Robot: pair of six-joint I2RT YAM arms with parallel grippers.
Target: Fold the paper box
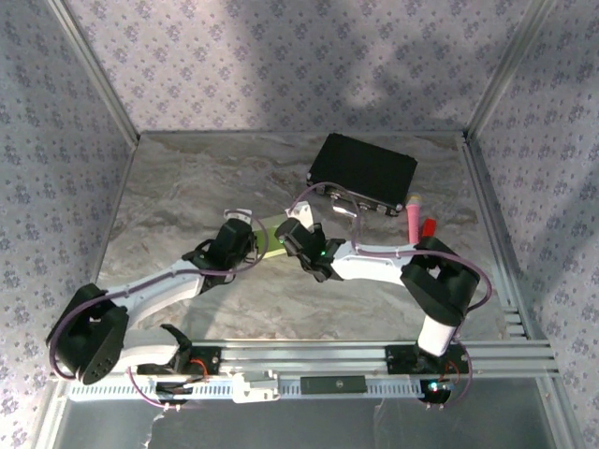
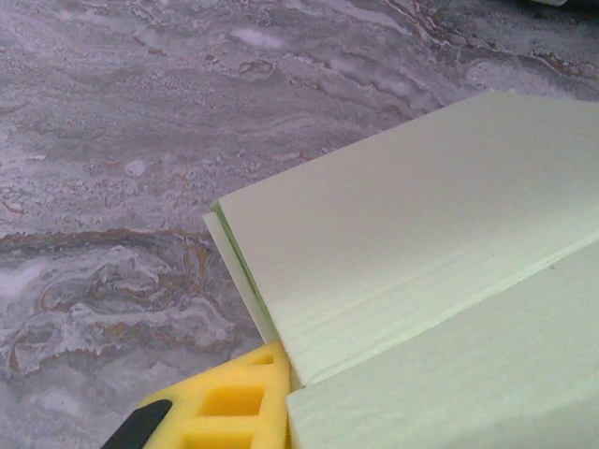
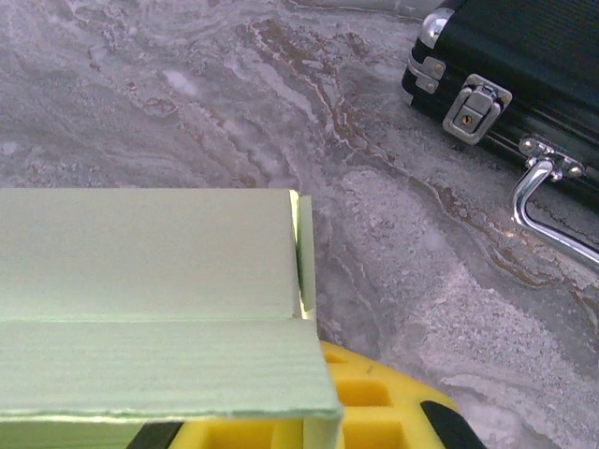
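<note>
Item: paper box (image 1: 270,239), pale green card, partly folded, at the centre of the table (image 1: 187,206). I judge it light, easily creased and slippery, best pinched at flap edges beside the creases.
Left gripper (image 1: 253,239): at the box's 9 o'clock, arm stretched low. Its fingers are nearly closed; I cannot tell whether they are moving.
Right gripper (image 1: 285,240): at 3 o'clock, elbow bent, clamped on the card's edge.
Black case (image 1: 363,173): at 1 o'clock.
</note>
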